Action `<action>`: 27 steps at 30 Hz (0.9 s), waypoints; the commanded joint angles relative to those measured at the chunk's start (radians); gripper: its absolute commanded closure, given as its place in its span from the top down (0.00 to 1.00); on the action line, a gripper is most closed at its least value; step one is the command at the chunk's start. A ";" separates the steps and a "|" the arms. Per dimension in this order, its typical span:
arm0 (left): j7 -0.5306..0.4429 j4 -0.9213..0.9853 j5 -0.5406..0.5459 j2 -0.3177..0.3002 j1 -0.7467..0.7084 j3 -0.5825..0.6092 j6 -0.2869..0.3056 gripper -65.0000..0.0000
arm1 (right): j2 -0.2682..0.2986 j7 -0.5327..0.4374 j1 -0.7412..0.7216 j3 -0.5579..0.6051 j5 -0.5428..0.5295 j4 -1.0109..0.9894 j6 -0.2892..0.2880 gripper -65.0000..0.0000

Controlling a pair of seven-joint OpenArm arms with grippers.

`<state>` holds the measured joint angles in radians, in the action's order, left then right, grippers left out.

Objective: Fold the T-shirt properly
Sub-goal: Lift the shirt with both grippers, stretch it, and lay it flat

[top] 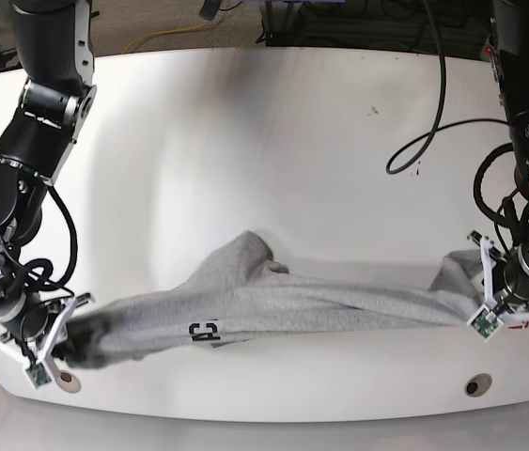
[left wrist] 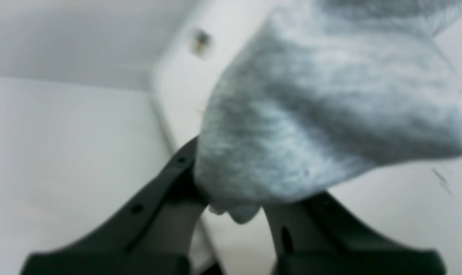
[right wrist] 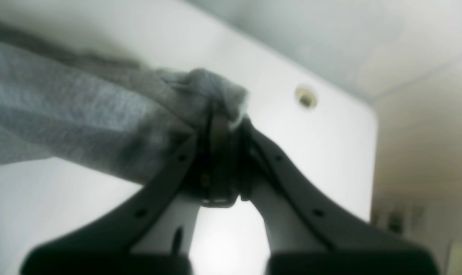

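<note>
The heather-grey T-shirt [top: 273, 305] hangs stretched in a long band between my two arms, high above the white table [top: 245, 150], with small black letters [top: 203, 331] on its lower edge. My left gripper [top: 483, 305] at the base view's right is shut on one end of the shirt [left wrist: 322, 107]. My right gripper [top: 62, 343] at the base view's left is shut on the other end [right wrist: 82, 110]; bunched cloth sits between its fingertips [right wrist: 223, 114].
The table's front edge [top: 264, 413] runs below the shirt, with a round hole [top: 477, 385] near the right corner and another [top: 69, 382] near the left. A black cable [top: 424, 141] loops over the table's right side.
</note>
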<state>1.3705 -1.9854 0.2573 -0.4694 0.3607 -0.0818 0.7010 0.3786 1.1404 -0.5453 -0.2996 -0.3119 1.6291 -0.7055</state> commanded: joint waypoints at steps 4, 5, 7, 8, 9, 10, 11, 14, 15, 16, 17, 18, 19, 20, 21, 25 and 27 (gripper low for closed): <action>-0.010 -0.015 -0.014 -0.012 -0.151 -0.048 -0.003 0.01 | -0.014 -0.023 0.141 -0.068 0.000 0.078 0.007 0.00; -0.010 -0.015 -0.014 -0.010 -0.187 -0.049 -0.003 0.01 | -0.017 -0.023 0.175 -0.072 0.000 0.092 0.007 0.00; -0.010 -0.019 -0.017 -0.010 -0.245 -0.051 -0.003 0.01 | -0.028 -0.023 0.232 -0.080 0.000 0.118 0.007 0.00; -0.012 -0.021 -0.017 -0.010 -0.277 -0.051 -0.003 0.01 | -0.036 -0.023 0.267 -0.100 0.000 0.135 0.007 0.00; -0.012 -0.021 -0.016 -0.010 -0.308 -0.052 -0.003 0.01 | -0.042 -0.023 0.296 -0.114 0.000 0.147 0.007 0.00; -0.012 -0.021 -0.016 -0.010 -0.328 -0.052 -0.003 0.01 | -0.048 -0.023 0.314 -0.123 0.000 0.152 0.007 0.00; -0.012 -0.021 -0.016 -0.010 -0.351 -0.052 -0.003 0.01 | -0.053 -0.023 0.333 -0.131 0.000 0.156 0.007 0.00; -0.013 -0.022 -0.016 -0.010 -0.434 -0.052 -0.003 0.01 | -0.059 -0.024 0.413 -0.140 0.000 0.161 0.007 0.00; -0.013 -0.022 -0.016 -0.010 -0.458 -0.052 -0.003 0.01 | -0.059 -0.027 0.437 -0.151 0.000 0.161 0.007 0.00; -0.013 -0.022 -0.016 -0.010 -0.477 -0.052 -0.003 0.01 | -0.060 -0.029 0.456 -0.164 0.000 0.161 0.007 0.00; -0.015 -0.022 -0.016 -0.010 -0.496 -0.052 -0.003 0.01 | -0.062 -0.029 0.472 -0.180 0.000 0.159 0.007 0.00; -0.015 -0.022 -0.017 -0.010 -0.516 -0.052 -0.003 0.01 | -0.062 -0.029 0.491 -0.192 0.000 0.159 0.007 0.00; -0.015 -0.022 -0.017 -0.010 -0.536 -0.052 -0.003 0.01 | -0.062 -0.029 0.514 -0.203 0.000 0.159 0.007 0.00; -0.015 -0.022 -0.017 -0.010 -0.550 -0.052 -0.003 0.01 | -0.062 -0.029 0.528 -0.207 0.000 0.159 0.007 0.00; -0.015 -0.022 -0.017 -0.010 -0.566 -0.052 -0.003 0.01 | -0.062 -0.030 0.543 -0.214 0.000 0.159 0.007 0.00; -0.015 -0.021 -0.019 -0.010 -0.605 -0.052 -0.003 0.02 | -0.062 -0.030 0.597 -0.215 0.000 0.161 0.007 0.00; -0.015 -0.021 -0.019 -0.010 -0.621 -0.052 -0.003 0.06 | -0.063 -0.030 0.620 -0.215 0.000 0.161 0.007 0.00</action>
<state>1.3460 -1.9896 0.2592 -0.4610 -0.2558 -0.1246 0.7002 0.2985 1.1278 0.0677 -0.5091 -0.3157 1.7683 -0.7036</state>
